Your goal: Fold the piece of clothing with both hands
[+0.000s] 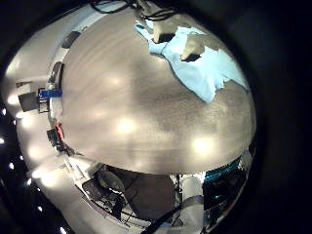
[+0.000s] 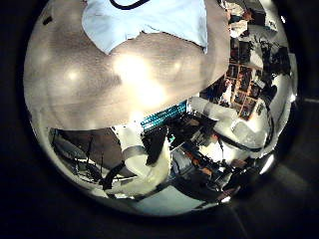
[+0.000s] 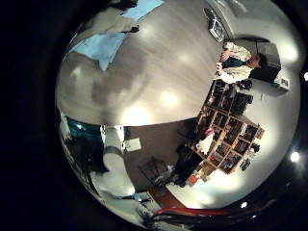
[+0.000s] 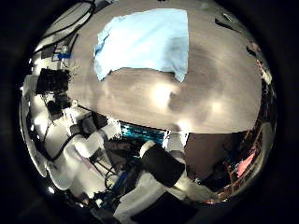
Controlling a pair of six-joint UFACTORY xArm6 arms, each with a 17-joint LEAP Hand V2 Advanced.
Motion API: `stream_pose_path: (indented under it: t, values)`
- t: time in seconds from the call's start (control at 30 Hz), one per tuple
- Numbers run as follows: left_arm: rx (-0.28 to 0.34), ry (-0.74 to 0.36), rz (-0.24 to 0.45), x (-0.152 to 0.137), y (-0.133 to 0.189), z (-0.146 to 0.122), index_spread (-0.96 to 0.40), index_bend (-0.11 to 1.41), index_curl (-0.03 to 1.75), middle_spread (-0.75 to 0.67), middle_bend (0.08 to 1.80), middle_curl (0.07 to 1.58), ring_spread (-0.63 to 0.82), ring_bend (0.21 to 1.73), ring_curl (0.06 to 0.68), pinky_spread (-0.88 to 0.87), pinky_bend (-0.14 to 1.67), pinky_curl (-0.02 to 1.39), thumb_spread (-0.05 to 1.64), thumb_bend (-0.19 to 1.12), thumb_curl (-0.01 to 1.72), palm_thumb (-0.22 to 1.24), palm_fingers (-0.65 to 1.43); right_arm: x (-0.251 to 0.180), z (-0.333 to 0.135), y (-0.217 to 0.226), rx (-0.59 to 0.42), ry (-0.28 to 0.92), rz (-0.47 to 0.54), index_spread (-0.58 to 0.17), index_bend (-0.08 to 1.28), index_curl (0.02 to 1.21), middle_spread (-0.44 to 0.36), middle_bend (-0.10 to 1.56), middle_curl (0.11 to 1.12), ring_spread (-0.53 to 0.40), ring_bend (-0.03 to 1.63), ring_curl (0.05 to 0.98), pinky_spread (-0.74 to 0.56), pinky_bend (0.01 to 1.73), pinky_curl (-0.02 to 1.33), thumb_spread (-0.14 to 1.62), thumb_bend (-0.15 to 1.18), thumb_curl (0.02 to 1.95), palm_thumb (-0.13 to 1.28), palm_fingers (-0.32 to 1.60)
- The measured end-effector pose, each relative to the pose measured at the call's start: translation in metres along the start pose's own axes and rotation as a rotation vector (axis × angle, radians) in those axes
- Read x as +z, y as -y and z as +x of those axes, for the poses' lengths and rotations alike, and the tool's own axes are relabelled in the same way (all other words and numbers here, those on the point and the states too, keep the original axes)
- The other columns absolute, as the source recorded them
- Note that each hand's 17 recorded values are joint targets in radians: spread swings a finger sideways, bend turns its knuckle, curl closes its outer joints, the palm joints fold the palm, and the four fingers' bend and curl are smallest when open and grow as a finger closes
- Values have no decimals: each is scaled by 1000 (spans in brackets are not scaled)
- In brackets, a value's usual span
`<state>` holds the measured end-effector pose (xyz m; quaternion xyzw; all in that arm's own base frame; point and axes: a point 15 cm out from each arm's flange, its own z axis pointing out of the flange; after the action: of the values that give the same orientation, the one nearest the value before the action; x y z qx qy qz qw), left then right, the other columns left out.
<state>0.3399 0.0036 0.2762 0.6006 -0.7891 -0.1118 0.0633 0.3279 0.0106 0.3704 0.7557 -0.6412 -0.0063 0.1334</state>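
Light blue piece of clothing (image 4: pixel 142 42), looks like a short-sleeved shirt, lying flat on the wooden table (image 4: pixel 187 103), spread out and unfolded. Seen whole from the right thumb side palm view: roughly rectangular body, one short sleeve sticking out at a corner, edges slightly uneven, a few soft wrinkles. It sits close to that palm. In the left thumb side view the clothing (image 2: pixel 145 22) shows a curved hem edge on the wood. In the left little finger side view the cloth (image 1: pixel 200 60) lies rumpled on the table.
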Motion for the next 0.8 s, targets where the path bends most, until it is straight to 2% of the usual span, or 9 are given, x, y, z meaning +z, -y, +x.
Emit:
stream_pose_path:
  t: [0.23, 0.8]
  values:
    - [32, 9, -8, 20, 20, 11, -58, 209, 344, 296, 182, 314, 452, 656, 191, 461, 394, 375, 956, -21, 318, 239, 41, 15, -3, 25, -9, -2, 0, -357, 158, 303, -19, 385, 365, 35, 768, 214, 218, 929, 23, 1182, -24, 300, 340, 102]
    - [20, 50, -68, 62, 46, 11, -44, 170, 357, 218, 188, 320, 436, 612, 189, 430, 353, 349, 969, -23, 332, 349, 101, 39, -7, 59, -23, -2, -29, -358, 154, 283, -20, 358, 357, 23, 729, 219, 223, 858, 63, 1164, -21, 298, 330, 137]
